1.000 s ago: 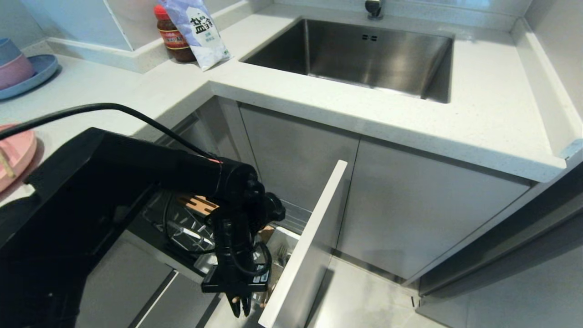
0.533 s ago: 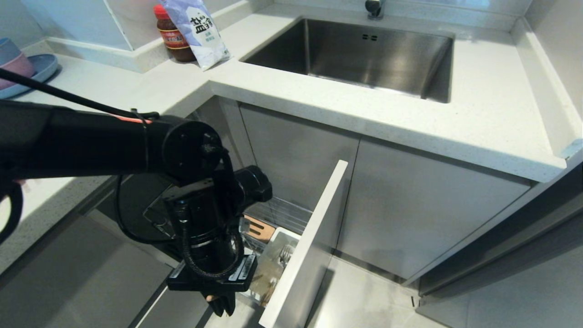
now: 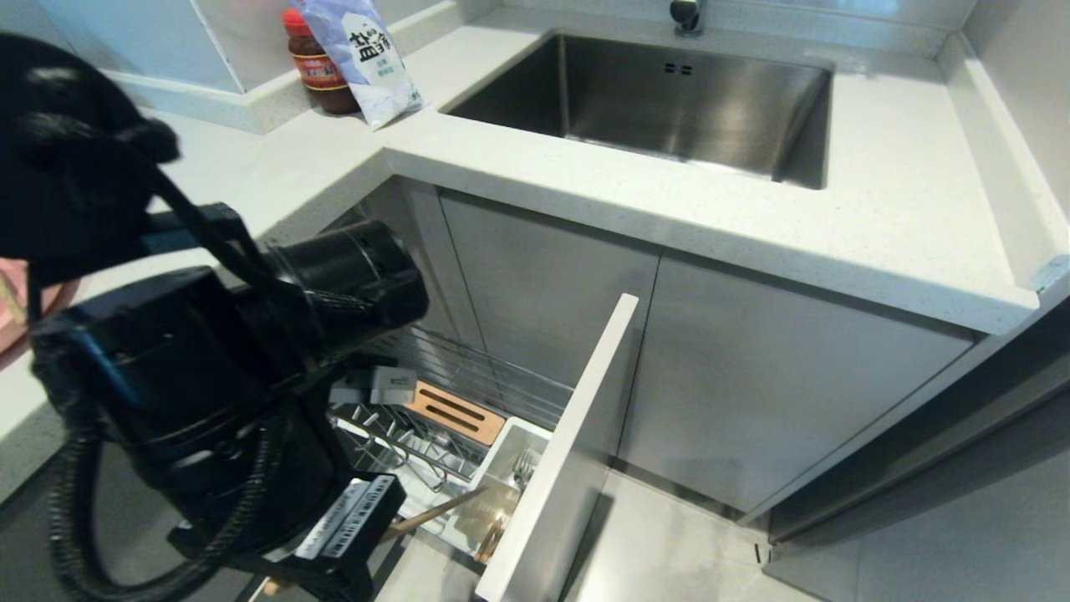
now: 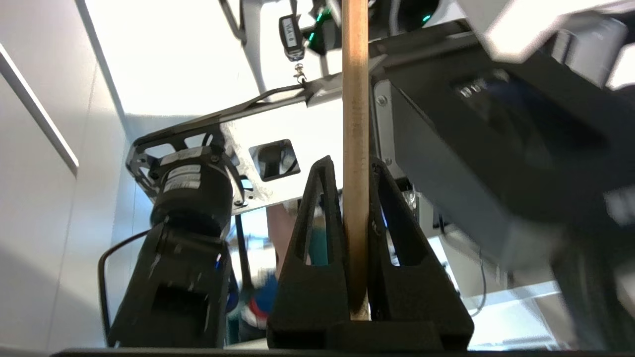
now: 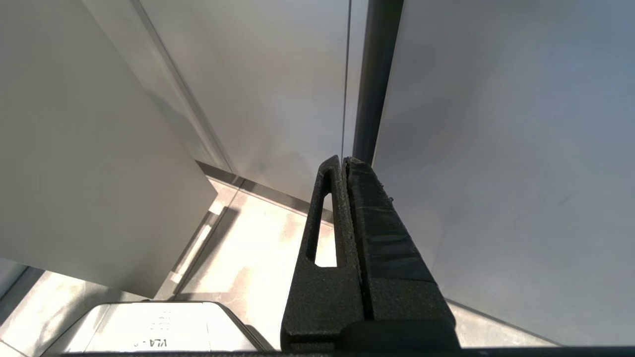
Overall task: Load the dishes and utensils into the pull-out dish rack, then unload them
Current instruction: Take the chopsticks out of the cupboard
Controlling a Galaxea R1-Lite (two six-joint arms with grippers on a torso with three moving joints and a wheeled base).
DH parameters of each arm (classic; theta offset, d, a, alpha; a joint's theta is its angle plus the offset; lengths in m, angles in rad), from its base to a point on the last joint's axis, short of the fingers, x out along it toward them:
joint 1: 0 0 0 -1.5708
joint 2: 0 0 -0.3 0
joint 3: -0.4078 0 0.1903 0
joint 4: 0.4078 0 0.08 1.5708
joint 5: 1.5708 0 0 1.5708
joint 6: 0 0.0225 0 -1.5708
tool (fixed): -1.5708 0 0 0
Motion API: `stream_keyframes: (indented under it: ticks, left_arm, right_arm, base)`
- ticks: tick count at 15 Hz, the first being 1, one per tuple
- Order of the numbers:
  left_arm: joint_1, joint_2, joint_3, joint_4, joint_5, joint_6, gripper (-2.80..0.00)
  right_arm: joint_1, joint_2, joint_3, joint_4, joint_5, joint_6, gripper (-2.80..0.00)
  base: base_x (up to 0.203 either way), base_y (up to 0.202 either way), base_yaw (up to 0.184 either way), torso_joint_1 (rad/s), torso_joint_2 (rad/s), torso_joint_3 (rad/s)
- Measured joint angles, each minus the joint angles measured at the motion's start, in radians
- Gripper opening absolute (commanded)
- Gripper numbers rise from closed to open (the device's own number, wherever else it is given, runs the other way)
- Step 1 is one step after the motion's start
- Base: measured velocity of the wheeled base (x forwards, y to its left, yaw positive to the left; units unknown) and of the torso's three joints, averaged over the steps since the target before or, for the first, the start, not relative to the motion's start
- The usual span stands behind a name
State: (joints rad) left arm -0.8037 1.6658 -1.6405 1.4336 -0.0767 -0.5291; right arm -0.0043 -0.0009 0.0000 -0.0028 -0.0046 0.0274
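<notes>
The left gripper (image 4: 354, 168) is clamping a light wooden chopstick (image 4: 355, 148) btwn its two black wedge-shaped fingers (image 4: 317, 238); the jaws are standing narrow, pressing the round, smooth-grained stick on both sides. In the head view the stick (image 3: 435, 512) is poking out slantwise from under the bulky black left arm, w/ its free end pointing toward the white plastic cutlery holder (image 3: 512, 443) at the front of the pull-out rack (image 3: 468, 376). Whether it's one stick or a pair, can't tell. The rack is sitting pulled out of the grey cabinet: thin chrome wires, upright plate prongs, a slotted wooden strip (image 3: 456, 411), and a flat pale front panel (image 3: 577, 451) standing on edge. Something metallic w/ tines, prob. the fork (image 3: 525, 461), is standing in the holder. A sliver of pink plate (image 3: 10, 305) is showing on the speckled white counter (image 3: 585, 192) at far left, mostly hidden by the arm. The right gripper (image 5: 345, 161) is hanging beside smooth grey cabinet doors, its fingers pressed together on nothing.
</notes>
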Motion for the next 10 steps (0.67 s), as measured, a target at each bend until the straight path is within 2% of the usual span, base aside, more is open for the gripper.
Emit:
stream_keyframes:
  ticks: [3, 7, 8, 10]
  left_arm:
    - [-0.017, -0.13, -0.056, 0.008, 0.005, 0.008, -2.8]
    - [-0.004, -0.343, -0.09, -0.126, 0.009, 0.058, -2.8]
    - [0.027, -0.392, -0.09, -0.174, 0.003, 0.084, -2.8]
    - [0.146, -0.475, -0.077, -0.267, -0.033, 0.139, -2.8]
  right_arm:
    - [0.0, 0.0, 0.0, 0.0, 0.0, 0.0, -2.8]
    - [0.0, 0.0, 0.0, 0.0, 0.0, 0.0, -2.8]
    - [0.0, 0.0, 0.0, 0.0, 0.0, 0.0, -2.8]
    - [0.0, 0.0, 0.0, 0.0, 0.0, 0.0, -2.8]
  base:
    - [0.0, 0.0, 0.0, 0.0, 0.0, 0.0]
    - [0.0, 0.0, 0.0, 0.0, 0.0, 0.0]
    - [0.0, 0.0, 0.0, 0.0, 0.0, 0.0]
    - [0.0, 0.0, 0.0, 0.0, 0.0, 0.0]
